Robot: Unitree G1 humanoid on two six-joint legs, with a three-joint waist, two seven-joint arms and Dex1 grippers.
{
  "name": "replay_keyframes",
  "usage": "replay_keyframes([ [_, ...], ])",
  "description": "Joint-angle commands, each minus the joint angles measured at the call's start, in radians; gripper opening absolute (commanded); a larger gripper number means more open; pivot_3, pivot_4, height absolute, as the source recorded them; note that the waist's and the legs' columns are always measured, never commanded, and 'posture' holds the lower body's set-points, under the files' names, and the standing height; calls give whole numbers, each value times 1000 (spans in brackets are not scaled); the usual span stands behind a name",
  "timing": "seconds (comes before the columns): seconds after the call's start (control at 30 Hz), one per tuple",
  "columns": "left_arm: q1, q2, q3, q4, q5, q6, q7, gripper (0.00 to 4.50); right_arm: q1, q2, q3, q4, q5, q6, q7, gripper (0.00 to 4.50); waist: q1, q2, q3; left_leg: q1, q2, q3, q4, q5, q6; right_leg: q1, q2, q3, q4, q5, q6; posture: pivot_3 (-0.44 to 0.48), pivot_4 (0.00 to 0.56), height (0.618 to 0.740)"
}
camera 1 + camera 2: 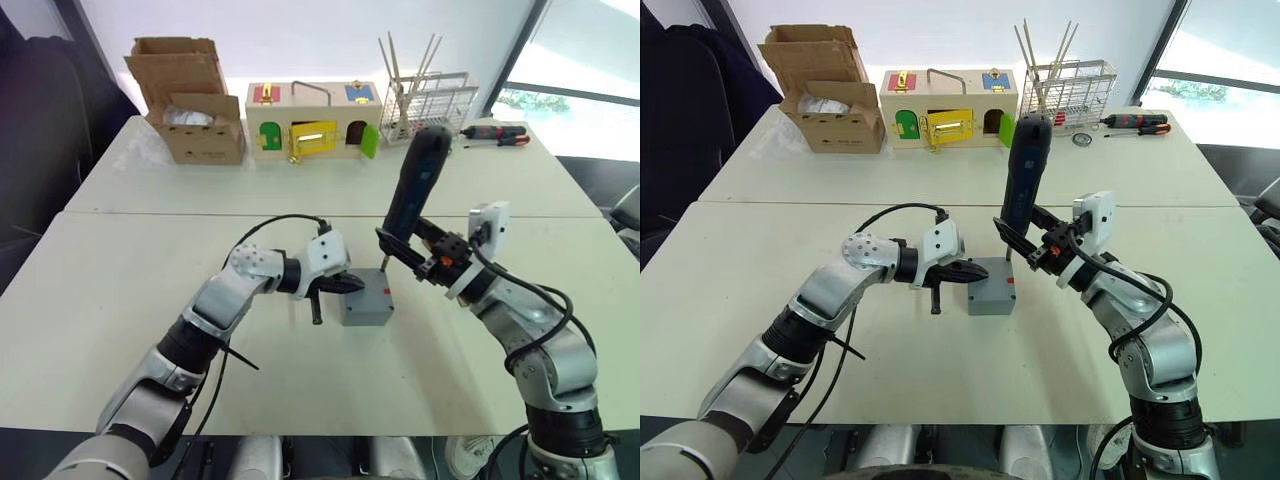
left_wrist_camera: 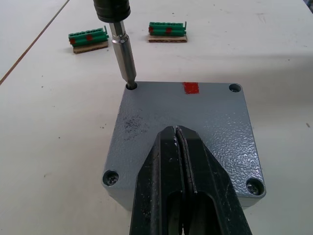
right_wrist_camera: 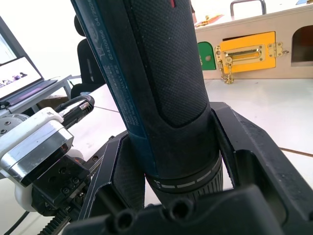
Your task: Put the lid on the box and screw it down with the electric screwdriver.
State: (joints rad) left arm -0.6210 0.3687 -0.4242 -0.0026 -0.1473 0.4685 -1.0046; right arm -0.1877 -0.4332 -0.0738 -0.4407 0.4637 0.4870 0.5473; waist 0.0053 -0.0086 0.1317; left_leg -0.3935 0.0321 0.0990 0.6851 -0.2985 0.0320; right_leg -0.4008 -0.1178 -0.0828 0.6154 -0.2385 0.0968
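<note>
On the white table [image 1: 120,290], mid-frame, the closed left gripper [image 2: 177,142] is pressing the speckled grey lid [image 2: 195,127] onto the box [image 1: 365,308]; the right gripper [image 1: 1032,243] is clamping the black electric screwdriver [image 1: 415,190], bit in a corner hole.

We see two white tables [image 1: 120,270] set edge to edge, the seam between them running across the scene. Along the far table stand an open cardboard box [image 1: 190,100], a wooden latch box [image 1: 312,122] with coloured doors and a metal handle, and a wire rack [image 1: 430,105] holding thin sticks; two slim red-black hand screwdrivers [image 1: 493,135] lie just beside the rack. We note a dark chair [image 1: 40,110] at the left edge of the tables. Behind them rises a pale wall, and at the right a window [image 1: 580,50] with a dark slanted frame admits bright daylight. In the right wrist view, we see a laptop [image 3: 22,76] on a small side table.
</note>
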Motion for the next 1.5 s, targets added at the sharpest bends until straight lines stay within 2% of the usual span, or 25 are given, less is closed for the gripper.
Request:
replay_keyframes([
  [0.03, 17, 6, -23, 2, 17, 12, -6, 0, 57, 4, 82, 84, -15, 67, 15, 1796, 1, 0, 0, 1, 0, 0, -1, 0, 0, 1, 0, 0, 0, 0, 0, 0, 150, 728],
  [0.8, 23, 7, -29, -5, 26, 13, -7, 0, 136, -14, 107, 117, -64, -7, 45, 1796, 4, -4, -11, 2, 0, -1, -2, -1, -1, -2, -2, -1, -2, -3, -5, 0, 150, 728],
  [1.5, 24, 2, -31, 2, 41, 1, -1, 0, 115, 22, 93, 215, -88, -58, 21, 1796, 6, -7, -20, 2, 0, -3, -3, -3, -4, -3, -8, -2, -4, -3, -6, 0, 150, 728],
])
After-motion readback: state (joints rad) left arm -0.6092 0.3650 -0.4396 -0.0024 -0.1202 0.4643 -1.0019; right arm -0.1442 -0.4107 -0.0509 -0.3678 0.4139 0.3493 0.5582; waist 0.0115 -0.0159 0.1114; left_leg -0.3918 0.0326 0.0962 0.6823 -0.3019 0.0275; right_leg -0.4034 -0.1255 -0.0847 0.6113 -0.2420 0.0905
